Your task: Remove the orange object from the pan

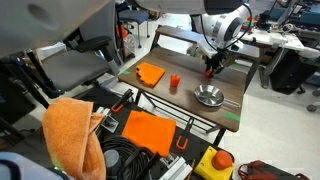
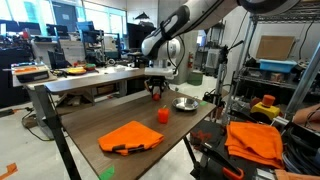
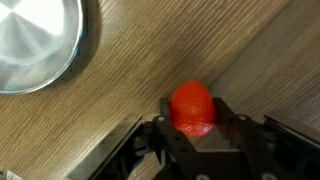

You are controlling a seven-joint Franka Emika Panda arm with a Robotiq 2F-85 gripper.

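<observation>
The orange object (image 3: 191,107) is a small red-orange lump held between my gripper (image 3: 192,118) fingers in the wrist view, above the wooden table. The silver pan (image 3: 35,40) lies empty at the upper left of that view. In both exterior views my gripper (image 1: 211,68) (image 2: 154,93) hangs low over the table with the lump (image 2: 154,95) at its tip, beside and apart from the pan (image 1: 209,96) (image 2: 186,103).
A small upright orange-red cup (image 1: 174,83) (image 2: 162,116) stands mid-table. A flat folded orange cloth (image 1: 150,73) (image 2: 131,136) lies on the table. Another orange cloth (image 1: 72,135) and cables lie on a cart by the table edge.
</observation>
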